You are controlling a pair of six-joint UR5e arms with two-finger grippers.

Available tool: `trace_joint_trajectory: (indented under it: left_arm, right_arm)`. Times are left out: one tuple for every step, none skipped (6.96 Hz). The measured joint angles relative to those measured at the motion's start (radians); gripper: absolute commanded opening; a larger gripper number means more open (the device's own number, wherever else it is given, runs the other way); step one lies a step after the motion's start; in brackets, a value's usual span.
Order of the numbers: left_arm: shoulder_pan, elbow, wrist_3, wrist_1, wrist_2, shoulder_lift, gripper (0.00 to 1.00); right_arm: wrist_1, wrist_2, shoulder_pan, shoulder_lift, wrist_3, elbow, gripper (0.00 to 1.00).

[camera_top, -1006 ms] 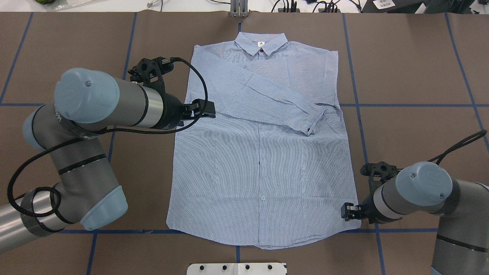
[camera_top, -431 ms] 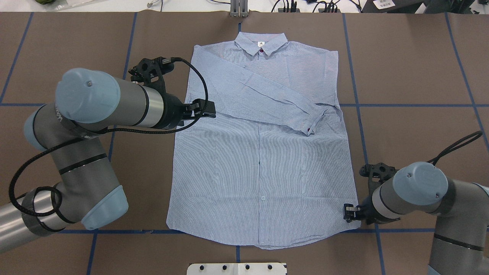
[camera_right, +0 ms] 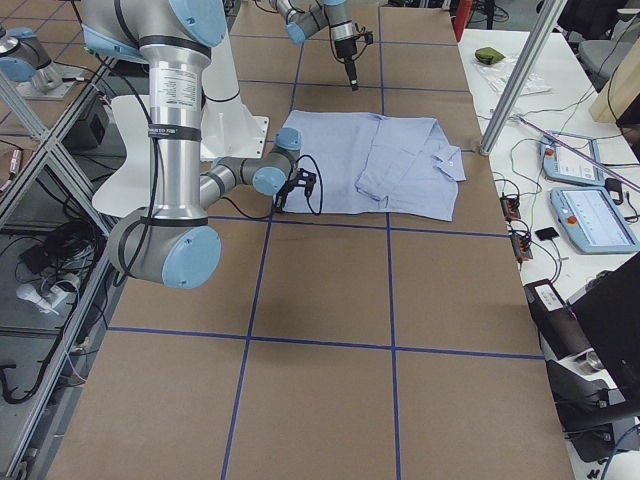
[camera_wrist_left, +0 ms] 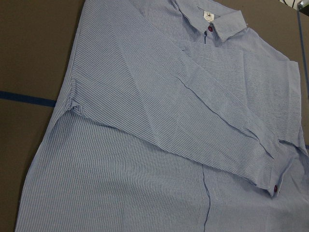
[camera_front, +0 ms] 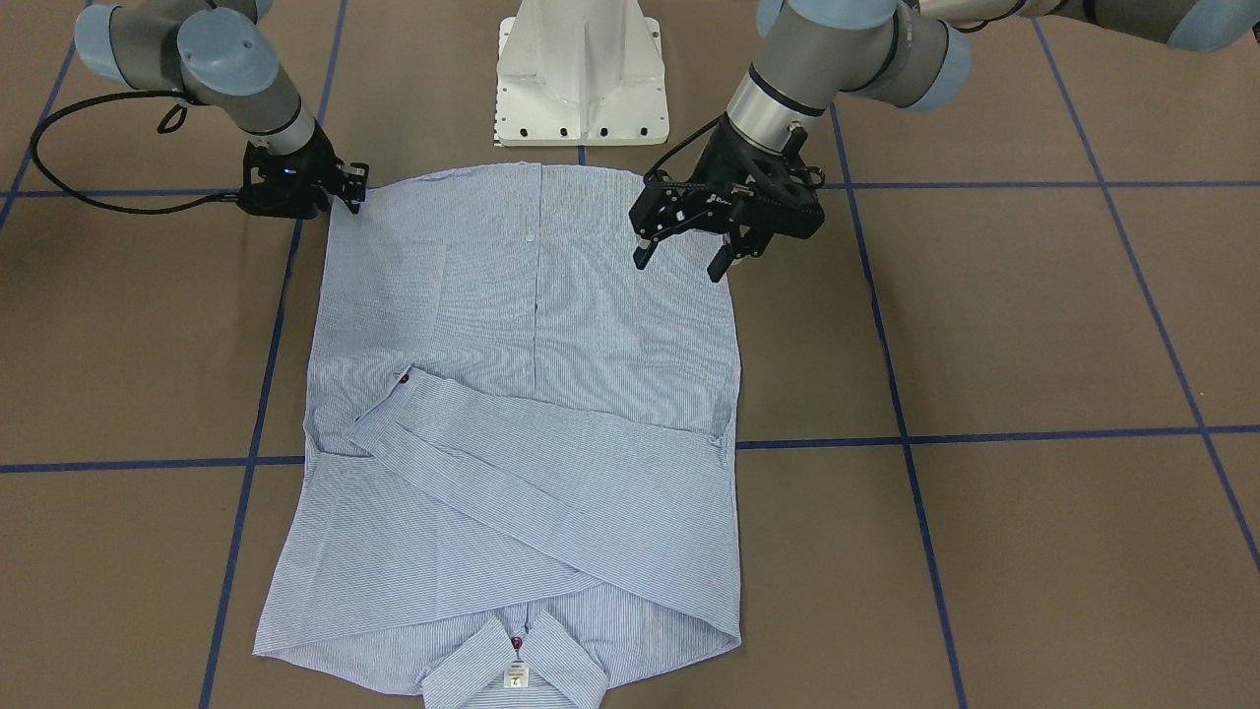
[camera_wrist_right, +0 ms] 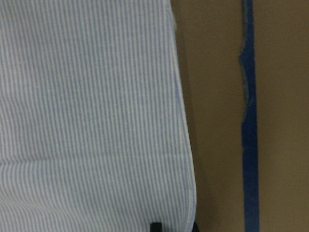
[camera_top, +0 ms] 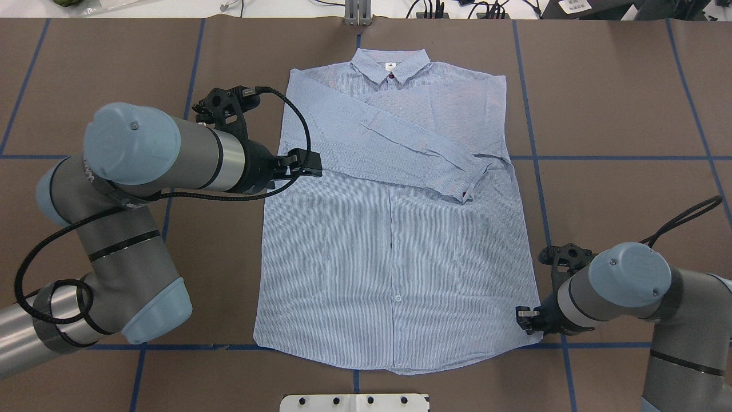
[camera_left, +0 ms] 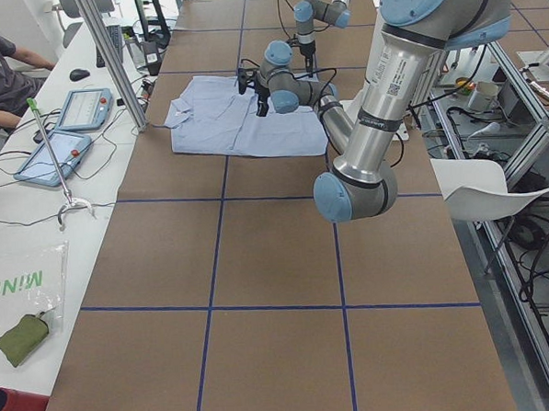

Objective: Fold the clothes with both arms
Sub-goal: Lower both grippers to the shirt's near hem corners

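The shirt (camera_top: 394, 257) is lying flat and face up on the brown table (camera_top: 617, 229). Its collar (camera_top: 390, 60) is pointing away from the robot and its hem (camera_top: 394, 366) is lying just short of the white base (camera_front: 583, 79). Both sleeves are lying crossed over the chest. One cuff (camera_top: 472, 183) is resting near the shirt's right side edge.

The right gripper (camera_top: 522, 320) is sitting low at the hem's right corner. Its fingers are closing on the cloth there; the right wrist view is showing a black fingertip (camera_wrist_right: 154, 226) over the stripes at the shirt's edge. A blue tape line (camera_wrist_right: 250, 145) is running just beside that edge, with bare table between.

The left gripper (camera_front: 677, 268) is hanging above the shirt's left side edge, clear of the cloth, with its fingers spread wide and holding nothing. Its wrist camera is looking down along the folded sleeves toward the collar.

Wide bare table is lying open on both sides of the shirt. Past the collar, the table's far edge is carrying a post (camera_top: 357, 11) and cables (camera_top: 434, 8).
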Motion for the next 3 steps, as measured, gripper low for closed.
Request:
trace_joint_trajectory:
  left_arm:
    - [0.0,0.003,0.0,0.0,0.0,0.001,0.96]
    - [0.0,0.004,0.0,0.0,0.0,0.002,0.96]
    - [0.0,0.005,0.0,-0.001,0.001,0.003,0.96]
  right_arm:
    - [0.0,0.003,0.0,0.001,0.0,0.003,0.0]
    - [0.001,0.008,0.001,0.004,0.0,0.007,0.0]
    - [0.001,0.012,0.003,0.006,0.0,0.014,0.0]
